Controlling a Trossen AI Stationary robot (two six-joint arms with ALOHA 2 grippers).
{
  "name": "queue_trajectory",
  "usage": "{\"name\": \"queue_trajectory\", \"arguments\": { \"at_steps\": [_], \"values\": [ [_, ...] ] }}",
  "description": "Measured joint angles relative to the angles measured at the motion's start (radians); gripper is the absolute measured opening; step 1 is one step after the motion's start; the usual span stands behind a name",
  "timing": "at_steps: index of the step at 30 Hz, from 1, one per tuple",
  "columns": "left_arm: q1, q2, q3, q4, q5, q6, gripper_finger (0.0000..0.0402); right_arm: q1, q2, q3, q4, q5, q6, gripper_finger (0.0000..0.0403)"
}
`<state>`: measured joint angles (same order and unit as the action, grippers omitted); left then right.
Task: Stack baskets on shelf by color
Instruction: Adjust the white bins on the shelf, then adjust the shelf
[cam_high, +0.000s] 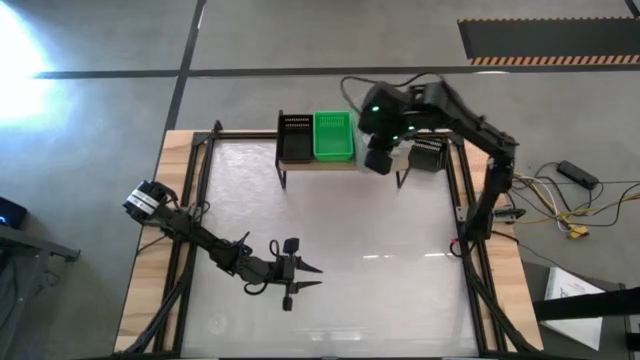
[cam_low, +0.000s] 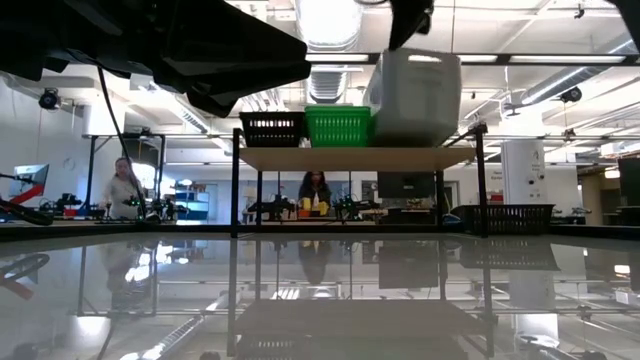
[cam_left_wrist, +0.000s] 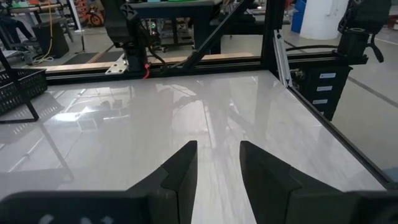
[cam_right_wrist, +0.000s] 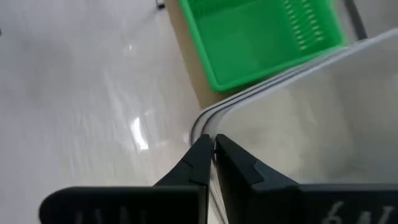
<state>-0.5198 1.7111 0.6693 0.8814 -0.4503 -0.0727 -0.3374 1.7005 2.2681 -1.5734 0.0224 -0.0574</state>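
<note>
The shelf (cam_low: 355, 158) stands at the table's far side. On its top sit a black basket (cam_high: 295, 137) at the left and a green basket (cam_high: 333, 135) beside it. My right gripper (cam_high: 378, 160) is over the shelf's right end, shut on a translucent white basket (cam_low: 415, 97). The white basket's bottom is at the shelf top; whether it touches, I cannot tell. Another black basket (cam_high: 428, 155) rests on the table right of the shelf. My left gripper (cam_high: 312, 277) is open and empty low over the table's near middle. My right gripper pinches the white basket's rim (cam_right_wrist: 200, 127) at a corner, on the side toward the green basket (cam_right_wrist: 261, 37). One finger is inside the wall and one outside. The fingers come from above, pointing down. The basket hangs below them, roughly upright.
The shelf's black legs (cam_low: 236, 200) stand on the glossy tabletop. A black basket (cam_left_wrist: 18, 87) and a shelf leg show in the left wrist view. The table has a black frame rail (cam_high: 465, 200) along its right side. People stand in the room beyond.
</note>
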Motion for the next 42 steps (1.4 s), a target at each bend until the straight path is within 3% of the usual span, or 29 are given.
{"name": "queue_trajectory", "arguments": {
  "at_steps": [5,12,19,26,29,36,39,42],
  "values": [
    [0.000,0.000,0.000,0.000,0.000,0.000,0.0105,0.000,-0.080,-0.021,0.001,0.014,0.041,0.0013],
    [0.000,0.000,0.002,0.000,0.000,0.000,0.0105,-0.001,-0.106,-0.138,0.009,0.142,0.065,0.0013],
    [0.000,0.000,0.002,0.000,0.000,0.000,0.0105,0.001,-0.075,-0.280,0.082,0.139,0.024,0.0013],
    [0.000,0.000,0.001,0.000,0.000,0.000,0.0105,-0.001,-0.068,-0.284,0.135,0.136,-0.006,0.0019],
    [0.000,0.000,0.001,0.000,0.000,0.000,0.0105,-0.001,-0.068,-0.256,0.134,0.127,-0.007,0.0047],
    [0.000,0.000,0.001,0.000,0.000,0.000,0.0105,0.011,-0.122,-0.192,0.121,0.128,0.045,0.0152],
    [-0.005,0.000,0.000,0.000,-0.007,0.000,0.0105,0.047,-0.162,-0.195,0.078,0.128,0.123,0.0175],
    [-0.027,-0.015,-0.004,-0.005,-0.085,0.009,0.0105,0.122,-0.224,-0.235,0.037,0.149,0.225,0.0179]
  ]
}}
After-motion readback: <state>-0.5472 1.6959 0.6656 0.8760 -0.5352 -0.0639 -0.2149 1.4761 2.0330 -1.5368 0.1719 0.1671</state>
